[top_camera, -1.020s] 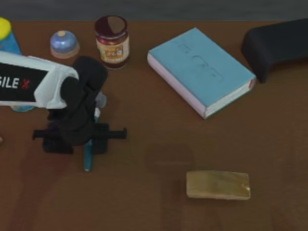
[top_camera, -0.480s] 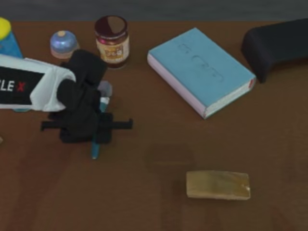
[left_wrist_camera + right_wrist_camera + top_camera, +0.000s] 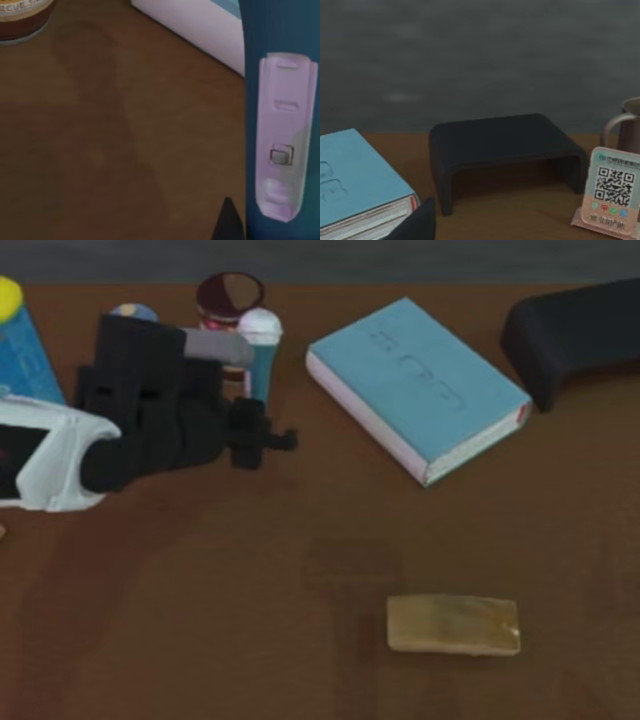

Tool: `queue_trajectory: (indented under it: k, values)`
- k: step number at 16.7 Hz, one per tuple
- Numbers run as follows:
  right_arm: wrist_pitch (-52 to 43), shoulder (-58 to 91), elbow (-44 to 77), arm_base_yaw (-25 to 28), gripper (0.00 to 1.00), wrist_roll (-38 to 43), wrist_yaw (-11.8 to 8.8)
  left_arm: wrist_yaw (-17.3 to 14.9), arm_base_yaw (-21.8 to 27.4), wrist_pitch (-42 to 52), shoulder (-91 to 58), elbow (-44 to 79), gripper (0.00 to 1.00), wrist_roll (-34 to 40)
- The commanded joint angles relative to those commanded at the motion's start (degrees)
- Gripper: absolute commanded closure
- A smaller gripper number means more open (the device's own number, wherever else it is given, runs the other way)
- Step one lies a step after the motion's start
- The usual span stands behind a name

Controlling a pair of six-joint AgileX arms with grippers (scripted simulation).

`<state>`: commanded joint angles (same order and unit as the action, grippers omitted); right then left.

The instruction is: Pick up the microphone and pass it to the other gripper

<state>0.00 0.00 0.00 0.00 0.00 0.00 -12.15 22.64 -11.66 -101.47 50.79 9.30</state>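
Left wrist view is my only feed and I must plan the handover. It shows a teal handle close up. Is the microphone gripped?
Observer: Yes. In the top view the left gripper is shut on the microphone, white head up, beside the jam jar.
Operator: Is the right gripper close?
Observer: No. The right gripper is absent from the top view. Its wrist camera faces the black stand at the table's right.
Operator: Anything between them?
Observer: The blue book lies flat there.
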Motion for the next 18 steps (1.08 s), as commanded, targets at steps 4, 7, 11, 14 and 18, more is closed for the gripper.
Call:
queue_trajectory:
  k: [4, 7, 11, 14, 18]
  values:
    - [0.0, 0.0, 0.0, 0.0, 0.0, 0.0, 0.0, -6.4, -0.7, -19.7, 5.6, -5.5, 1.0, -5.0]
    - [0.0, 0.0, 0.0, 0.0, 0.0, 0.0, 0.0, -10.2, -1.2, -30.3, 9.8, -8.6, 1.0, -8.2]
    - [0.0, 0.0, 0.0, 0.0, 0.0, 0.0, 0.0, -12.6, -1.5, -36.1, 12.9, -10.4, 1.0, -10.3]
    - [0.0, 0.0, 0.0, 0.0, 0.0, 0.0, 0.0, -12.6, -1.5, -36.1, 12.9, -10.4, 1.0, -10.3]
    - [0.0, 0.0, 0.0, 0.0, 0.0, 0.0, 0.0, -10.2, 0.8, -37.3, 12.3, -10.0, 1.0, -10.2]
